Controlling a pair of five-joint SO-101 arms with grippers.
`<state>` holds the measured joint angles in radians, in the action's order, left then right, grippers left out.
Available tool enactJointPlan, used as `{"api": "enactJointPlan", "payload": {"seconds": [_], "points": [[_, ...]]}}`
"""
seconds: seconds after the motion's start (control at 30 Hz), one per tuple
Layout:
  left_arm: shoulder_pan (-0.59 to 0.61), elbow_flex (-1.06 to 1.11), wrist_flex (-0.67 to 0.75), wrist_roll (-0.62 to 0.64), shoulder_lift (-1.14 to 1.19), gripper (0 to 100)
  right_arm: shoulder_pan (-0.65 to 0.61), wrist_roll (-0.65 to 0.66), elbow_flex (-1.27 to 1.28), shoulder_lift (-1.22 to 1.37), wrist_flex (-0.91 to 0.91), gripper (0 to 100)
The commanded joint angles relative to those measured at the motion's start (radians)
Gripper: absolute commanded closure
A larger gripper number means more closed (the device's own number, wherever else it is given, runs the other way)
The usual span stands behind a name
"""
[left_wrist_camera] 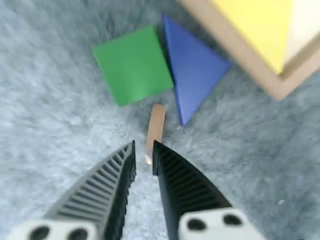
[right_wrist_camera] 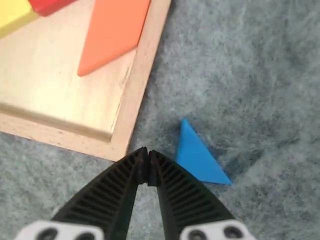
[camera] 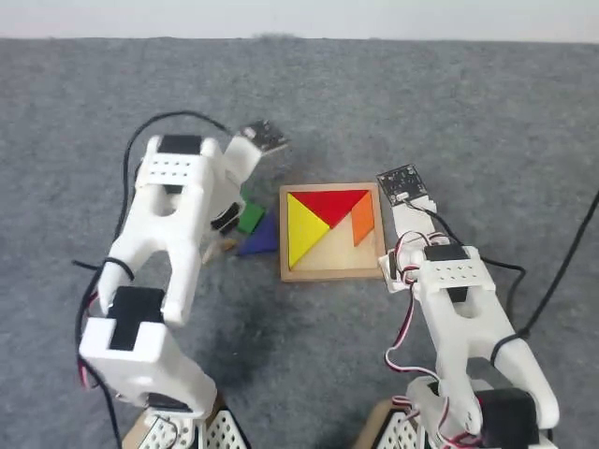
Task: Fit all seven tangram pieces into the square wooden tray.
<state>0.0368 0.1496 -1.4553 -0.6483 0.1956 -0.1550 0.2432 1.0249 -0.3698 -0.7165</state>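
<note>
The square wooden tray point(camera: 332, 269) holds a yellow triangle point(camera: 301, 229), a red triangle point(camera: 329, 204) and an orange parallelogram point(camera: 363, 223). Left of it on the carpet lie a green square point(left_wrist_camera: 134, 65), a dark blue triangle point(left_wrist_camera: 192, 70) and a thin tan piece point(left_wrist_camera: 156, 127). My left gripper point(left_wrist_camera: 144, 150) hangs narrowly open, the tan piece's near end between its tips. My right gripper point(right_wrist_camera: 146, 152) is shut and empty by the tray's corner point(right_wrist_camera: 120, 145). A small light blue triangle point(right_wrist_camera: 197, 157) lies on the carpet just beside it.
Grey carpet point(camera: 449, 103) covers the whole table. The left arm point(camera: 178, 206) leans over the loose pieces left of the tray. The right arm point(camera: 449, 281) stands at the tray's front right corner, with cables point(camera: 562, 271) trailing to its right.
</note>
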Motion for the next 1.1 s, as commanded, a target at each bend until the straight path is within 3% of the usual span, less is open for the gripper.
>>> {"api": "enactJointPlan", "payload": {"seconds": [0.0, 0.23, 0.4, 0.6, 0.77, 1.07], "points": [[-0.071, -0.15, -0.097, 0.048, -0.006, 95, 0.005, 0.006, -0.008, -0.035, 0.025, 99.1], [0.008, -0.113, -0.1, 0.029, -0.006, 84, 0.005, 0.011, -0.008, -0.035, 0.024, 99.1], [0.029, 0.036, -0.15, -0.046, -0.101, 86, 0.007, 0.011, -0.008, -0.035, 0.024, 99.1], [0.071, 0.317, 0.141, -0.038, -0.359, 82, 0.005, 0.009, -0.008, -0.035, 0.025, 99.1], [0.074, 0.328, 0.241, -0.005, -0.278, 82, 0.005, 0.006, -0.008, -0.035, 0.022, 99.1], [0.092, 0.182, 0.235, -0.012, -0.032, 82, 0.005, 0.006, -0.008, -0.035, 0.022, 99.1]]}}
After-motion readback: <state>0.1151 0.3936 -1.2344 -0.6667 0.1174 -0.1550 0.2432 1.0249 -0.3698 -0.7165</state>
